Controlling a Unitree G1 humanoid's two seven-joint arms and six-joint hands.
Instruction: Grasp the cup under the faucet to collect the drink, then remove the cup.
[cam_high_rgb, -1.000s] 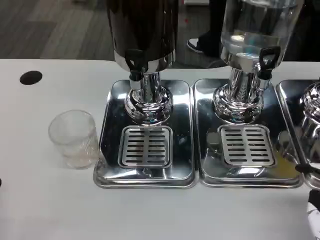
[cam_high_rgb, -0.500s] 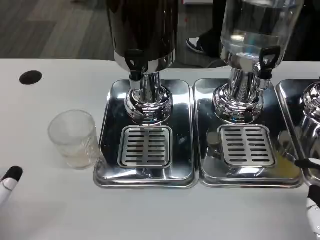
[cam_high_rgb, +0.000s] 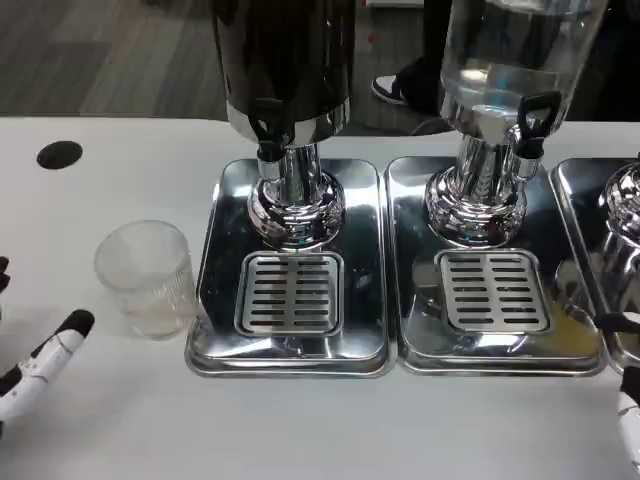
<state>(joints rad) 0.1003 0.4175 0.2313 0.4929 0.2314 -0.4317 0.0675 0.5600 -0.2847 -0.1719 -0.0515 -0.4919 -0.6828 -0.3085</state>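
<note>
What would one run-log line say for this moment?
left hand: open, nearing cup | clear ribbed plastic cup: on table, left of dark dispenser's steel tray | right hand: at edge, partly open

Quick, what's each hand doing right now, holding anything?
Left hand: open, fingers apart, holding nothing, short of the cup.
Right hand: only a sliver at the picture's edge, fingers partly open.
</note>
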